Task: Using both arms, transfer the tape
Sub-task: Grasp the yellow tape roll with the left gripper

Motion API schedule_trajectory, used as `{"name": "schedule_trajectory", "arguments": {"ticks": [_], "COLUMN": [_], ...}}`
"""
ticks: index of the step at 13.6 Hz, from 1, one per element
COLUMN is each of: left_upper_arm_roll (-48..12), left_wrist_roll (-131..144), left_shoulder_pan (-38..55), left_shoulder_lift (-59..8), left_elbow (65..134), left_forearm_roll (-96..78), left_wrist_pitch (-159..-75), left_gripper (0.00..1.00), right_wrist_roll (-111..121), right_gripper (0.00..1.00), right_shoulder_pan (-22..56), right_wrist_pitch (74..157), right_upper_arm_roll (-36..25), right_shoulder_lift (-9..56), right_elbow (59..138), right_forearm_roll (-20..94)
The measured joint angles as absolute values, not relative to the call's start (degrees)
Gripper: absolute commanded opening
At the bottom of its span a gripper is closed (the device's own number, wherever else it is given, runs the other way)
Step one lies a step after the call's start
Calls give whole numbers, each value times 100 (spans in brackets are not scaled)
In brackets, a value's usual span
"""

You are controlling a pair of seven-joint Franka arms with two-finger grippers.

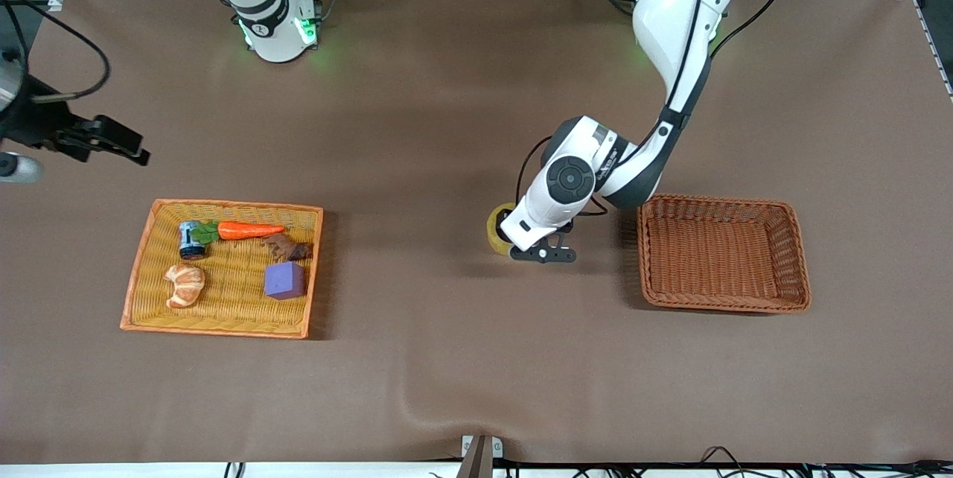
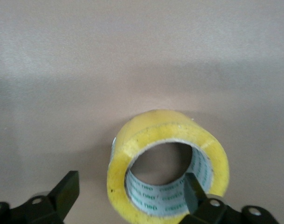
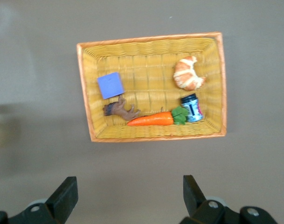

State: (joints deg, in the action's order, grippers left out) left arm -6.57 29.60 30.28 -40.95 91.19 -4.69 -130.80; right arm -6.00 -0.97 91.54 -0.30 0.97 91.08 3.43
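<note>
The tape (image 2: 167, 168) lies on the table — left hand (image 2: 128, 193) low, spread wide around one wall.

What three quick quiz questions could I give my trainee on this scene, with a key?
1. True or false: the left tool is open, one finger inside the tape.
2. Which is nearer the front camera in the yellow basket: (a) carrot, (b) purple cube?
3. Fill in: the right tool hangs open over the table by the yellow basket, while the brown basket holds ____.

Key: 1 true; 2 b; 3 nothing.
</note>
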Motion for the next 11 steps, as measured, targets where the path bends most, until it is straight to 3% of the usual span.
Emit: {"name": "schedule_trajectory", "arguments": {"ticks": [2, 3, 11], "left_upper_arm_roll": [-645, -642, -565], "left_wrist_roll": [2959, 2959, 2892], "left_shoulder_pan": [3019, 3017, 2807], "left_shoulder_lift": [-4170, -4179, -4052], "left_elbow": [9110, 9108, 8939], "left_forearm_roll": [-469, -469, -469], "left_wrist_pitch": [-13126, -13130, -12873], "left_gripper": [4, 0, 0], "right_wrist_roll": [-600, -600, -611], "right_gripper": [100, 100, 100], "right_shoulder_pan": [-185, -208, -214], "right_wrist_pitch": [9163, 9162, 8962], "right_upper_arm_roll": [-41, -42, -37], "right_shoulder_lift": [98, 98, 124], "right_elbow": [9056, 9022, 8984], "right_forearm_roll": [300, 265, -25]}}
